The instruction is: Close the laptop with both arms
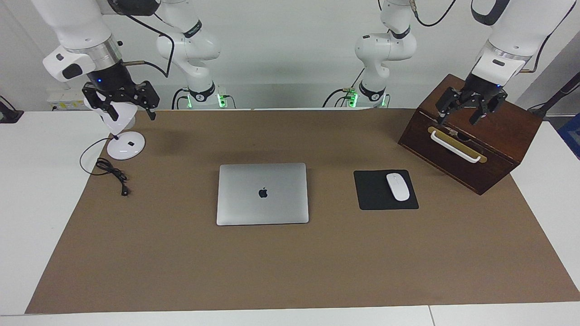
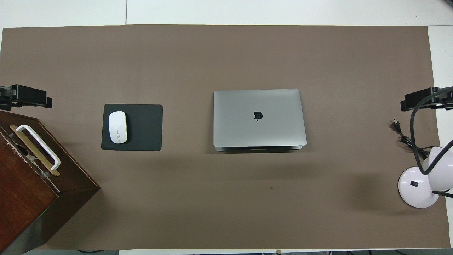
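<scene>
Laptop (image 1: 262, 194) lid flat down, shut, apple logo up, lying mid-mat on the brown table cover (image 1: 290, 271). Taking the laptop as the clock centre in the overhead view, with 12 o'clock pointing away from the robots: the black mouse pad (image 2: 141, 127) sits at 9 o'clock, well apart from the laptop, with the white mouse (image 2: 118, 127) on it at the pad's edge toward the left arm's end. Wooden box (image 1: 480, 136) with a white handle (image 1: 454, 146) at about 8 o'clock, at the left arm's end. White desk lamp (image 1: 123, 136) at about 4 o'clock, at the right arm's end, its black cord (image 1: 113, 174) trailing on the mat beside it.

Left gripper (image 1: 466, 115) hangs just beyond the wooden box, fingers spread apart, nothing between them. Right gripper (image 1: 131, 111) hangs beyond the lamp, fingers apart too, holding nothing. Both grippers are well apart from the laptop, neither touching it.
</scene>
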`<state>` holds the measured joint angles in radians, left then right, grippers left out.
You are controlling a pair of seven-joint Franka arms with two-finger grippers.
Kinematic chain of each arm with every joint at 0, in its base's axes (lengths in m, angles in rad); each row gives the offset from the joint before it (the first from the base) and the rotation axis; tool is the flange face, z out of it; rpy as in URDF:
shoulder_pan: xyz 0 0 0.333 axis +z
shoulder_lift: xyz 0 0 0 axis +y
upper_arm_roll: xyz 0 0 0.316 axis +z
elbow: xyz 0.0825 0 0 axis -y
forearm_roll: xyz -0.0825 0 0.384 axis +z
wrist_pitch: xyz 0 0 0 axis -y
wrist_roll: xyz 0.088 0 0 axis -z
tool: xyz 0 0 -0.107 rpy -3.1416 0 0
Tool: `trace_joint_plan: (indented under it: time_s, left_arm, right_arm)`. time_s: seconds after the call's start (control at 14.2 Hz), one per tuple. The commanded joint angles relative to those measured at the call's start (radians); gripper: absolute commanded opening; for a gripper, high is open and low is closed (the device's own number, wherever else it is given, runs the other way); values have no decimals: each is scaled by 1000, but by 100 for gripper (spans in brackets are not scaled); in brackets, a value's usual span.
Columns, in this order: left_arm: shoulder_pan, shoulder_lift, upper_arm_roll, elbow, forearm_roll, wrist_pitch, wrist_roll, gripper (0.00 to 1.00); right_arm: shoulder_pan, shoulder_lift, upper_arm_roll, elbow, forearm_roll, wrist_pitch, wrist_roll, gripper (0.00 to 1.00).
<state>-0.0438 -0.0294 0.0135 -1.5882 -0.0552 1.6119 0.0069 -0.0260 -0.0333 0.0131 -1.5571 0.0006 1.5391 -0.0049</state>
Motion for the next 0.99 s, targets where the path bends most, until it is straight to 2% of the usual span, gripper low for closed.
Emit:
trace_joint_plan:
  time_s: [0.0,0.92]
  left_arm:
    - [4,0,-4,-28,21,-17,2,100]
    - [4,-20,-4,-76,34,30,-5,100]
  right_arm:
    - [-2,-13,-19,2,21,-25,-30,100]
    - [0,-30,-19,-32,19,-70,-29,100]
